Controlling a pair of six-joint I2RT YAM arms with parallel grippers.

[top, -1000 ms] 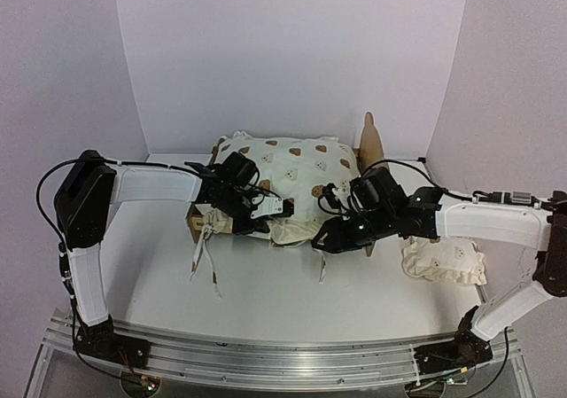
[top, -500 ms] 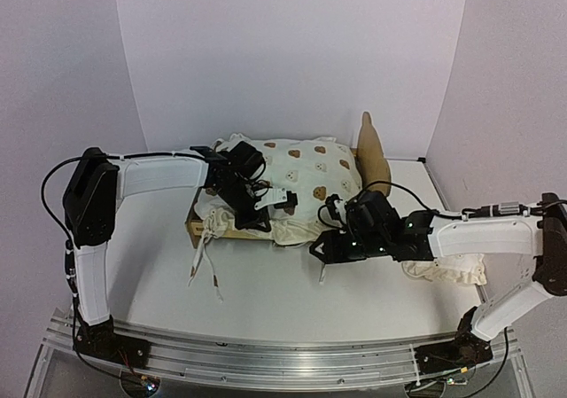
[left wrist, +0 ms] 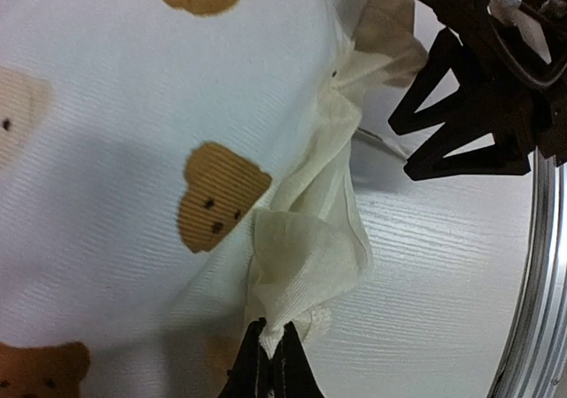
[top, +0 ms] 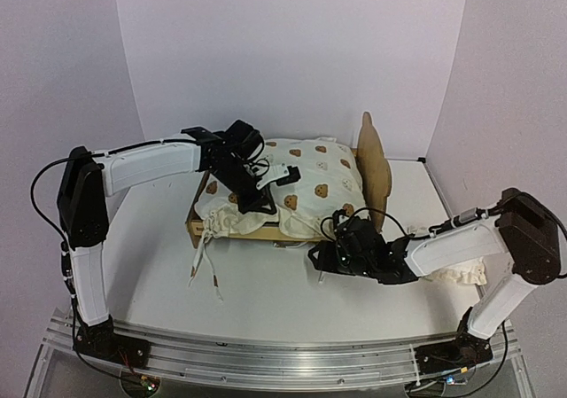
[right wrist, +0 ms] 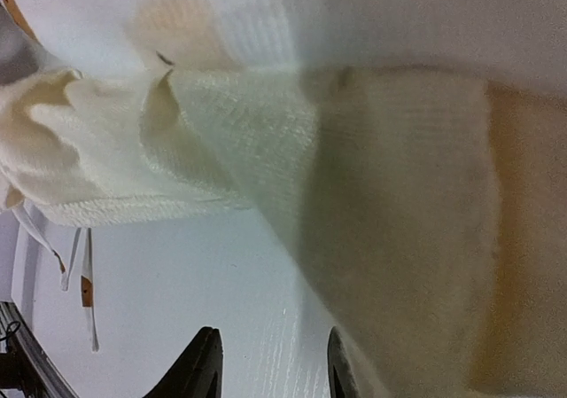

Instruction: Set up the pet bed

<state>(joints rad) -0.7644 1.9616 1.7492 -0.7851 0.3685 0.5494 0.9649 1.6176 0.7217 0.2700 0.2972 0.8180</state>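
**At the far middle of the white counter (top: 266, 318), a corner pinched for straightening**

Seen from above, the small light plywood pet bed (top: 221, 232) with its bear-eared headboard stands at the far middle, headboard to the right. The cream bear-print cushion (top: 310, 163) lies over it and hides the base. Its near edge spills past the rail, and its thin cream ties (top: 202, 261) trail onto the counter at the near left. The left end effector (top: 255, 205) holds up the cushion's near left part, likely to tug it square on the frame. The right end effector (top: 319, 258) is down by the bed's near right corner, probably placed to catch the hanging edge. A small ruffled bear-print pillow (top: 456, 276) lies to the right, partly hidden by the right arm.

In the left wrist view, the left end effector (left wrist: 266, 367) is clamped on a bunched fold of the cushion's (left wrist: 133, 194) edge, and the fabric gathers toward the pinch.

In the right wrist view, the right end effector (right wrist: 270, 367) is spread apart with only bare counter between its fingers. The cushion's (right wrist: 248, 123) edge hangs just beyond them, untouched, so it would need to advance before closing.
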